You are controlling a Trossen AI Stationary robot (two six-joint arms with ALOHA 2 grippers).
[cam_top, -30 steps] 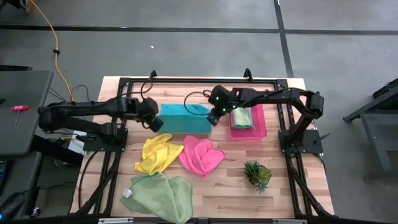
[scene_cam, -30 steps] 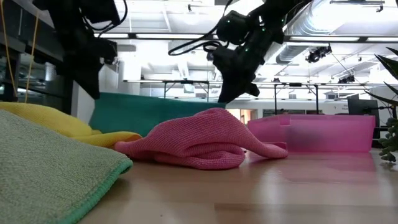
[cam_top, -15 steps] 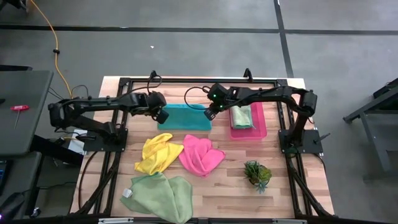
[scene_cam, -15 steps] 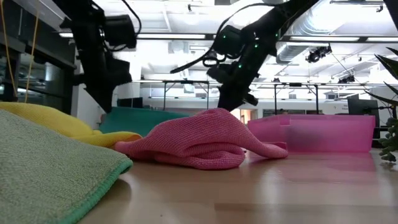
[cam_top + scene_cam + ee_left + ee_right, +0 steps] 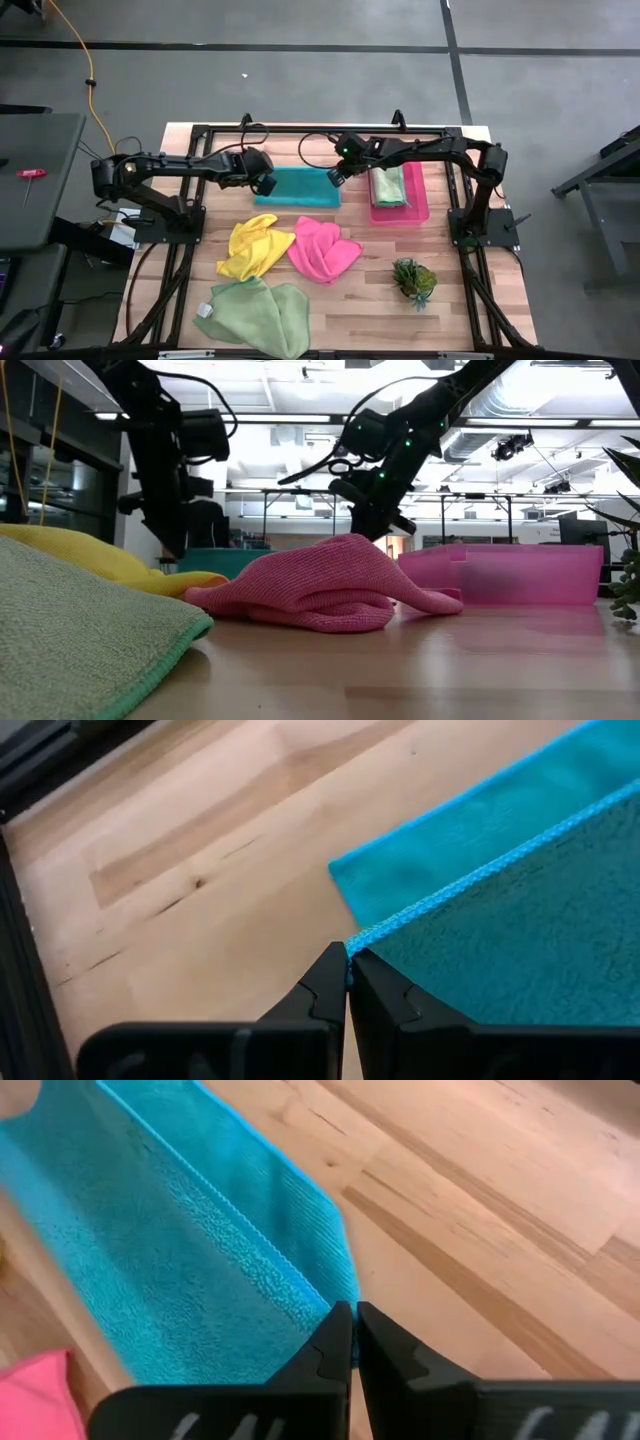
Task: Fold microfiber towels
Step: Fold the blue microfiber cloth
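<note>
My left gripper [image 5: 347, 982] and right gripper [image 5: 353, 1330] each stayed pinched tight on a corner of the teal towel [image 5: 299, 187], at the table's [image 5: 480, 300] far side. Since a second before, I had carried that edge farther back and lower, doubling the towel narrower.

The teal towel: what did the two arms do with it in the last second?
Both claws, left and right, stayed shut on corners of the teal towel and carried its raised edge toward the table's far side and down, folding it over itself. The yellow, pink and green towels stayed put.
</note>
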